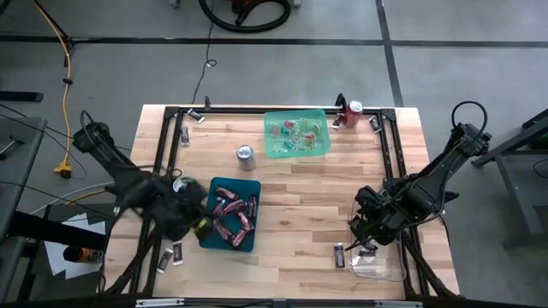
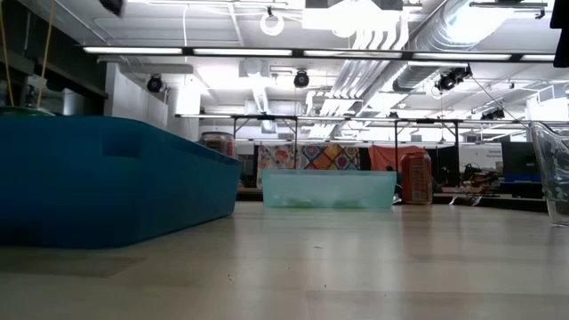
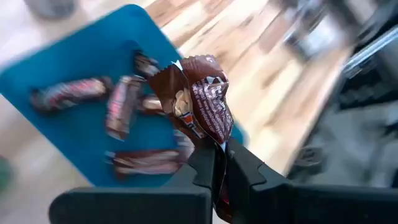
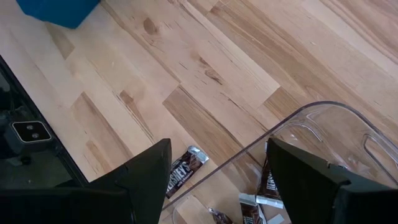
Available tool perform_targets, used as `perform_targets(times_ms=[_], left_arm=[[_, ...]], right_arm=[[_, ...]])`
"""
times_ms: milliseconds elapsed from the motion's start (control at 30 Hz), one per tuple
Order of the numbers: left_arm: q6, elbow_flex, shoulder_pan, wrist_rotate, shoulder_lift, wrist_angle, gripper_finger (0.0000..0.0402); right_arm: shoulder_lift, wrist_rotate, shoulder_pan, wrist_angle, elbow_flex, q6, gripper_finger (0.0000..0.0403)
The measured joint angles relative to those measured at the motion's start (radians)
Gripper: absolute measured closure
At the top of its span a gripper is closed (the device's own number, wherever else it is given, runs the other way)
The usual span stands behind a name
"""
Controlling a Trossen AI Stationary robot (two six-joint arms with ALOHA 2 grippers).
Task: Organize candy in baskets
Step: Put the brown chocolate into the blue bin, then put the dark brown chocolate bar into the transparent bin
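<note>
My left gripper [image 3: 221,155] is shut on a brown wrapped candy [image 3: 199,99] over the near left edge of the dark teal basket [image 1: 248,188], where it shows blurred in the high view [image 1: 195,221]. Several maroon candy bars [image 3: 127,102] lie in that basket. The light green basket [image 1: 297,147] at the far middle holds small green and red pieces. My right gripper [image 4: 219,149] hangs open above the rim of the clear basket [image 1: 381,269], touching nothing. That basket holds dark bars [image 4: 268,183]. One dark bar [image 4: 185,169] lies on the table beside it. My left gripper pinches one end of the brown wrapper [image 3: 214,140] between its two fingers. The fingers slant down toward the teal basket. The crumpled rest of the candy sticks out past the fingertips, lifted clear above the basket.
A silver can [image 1: 246,156] stands between the teal and green baskets, a red can [image 1: 354,111] right of the green one. Loose candies lie by the table's frame at the near left [image 1: 177,251] and far left [image 1: 185,134]. Bare wood [image 1: 308,205] lies mid-table.
</note>
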Motion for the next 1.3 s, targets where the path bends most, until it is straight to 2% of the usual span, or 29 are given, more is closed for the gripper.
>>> perform_targets(times_ms=[100,233,367,533,667,833,933,1033,1167,1300], left_arm=[[0.179,-0.01,0.108,0.092,0.028,0.008,0.0397],[0.303,-0.04,0.192,0.144,0.086,0.007,0.0384],[0.336,-0.057,0.239,0.246,0.152,0.005,0.0358],[0.347,-0.057,0.263,0.317,0.197,0.006,0.0301],[0.35,-0.057,0.274,0.321,0.183,0.005,0.0245],[0.346,-0.042,0.295,0.361,0.101,0.004,0.0191],[0.357,-0.016,0.294,0.337,0.022,0.033,0.0177],[0.386,-0.013,0.276,0.228,-0.063,0.115,0.0175],[0.47,-0.011,0.238,0.054,-0.151,0.215,0.0174],[0.502,-0.011,0.205,0.019,-0.191,0.25,0.0174]], right_arm=[[0.0,0.0,0.0,0.0,0.0,0.0,0.0143],[0.0,0.0,0.0,0.0,0.0,0.017,0.0143],[0.0,0.0,0.0,0.0,0.0,0.019,0.0143],[0.0,0.0,0.0,0.0,0.0,0.019,0.0143],[0.0,-0.001,0.0,0.001,0.0,0.019,0.0143],[0.0,-0.022,-0.001,0.026,0.0,0.019,0.0143],[0.0,-0.046,-0.013,0.075,0.0,0.018,0.0143],[0.0,-0.072,-0.044,0.143,0.0,-0.006,0.0143],[0.0,-0.109,-0.105,0.28,0.0,-0.153,0.0143],[-0.001,-0.132,-0.166,0.396,0.0,-0.289,0.0143]])
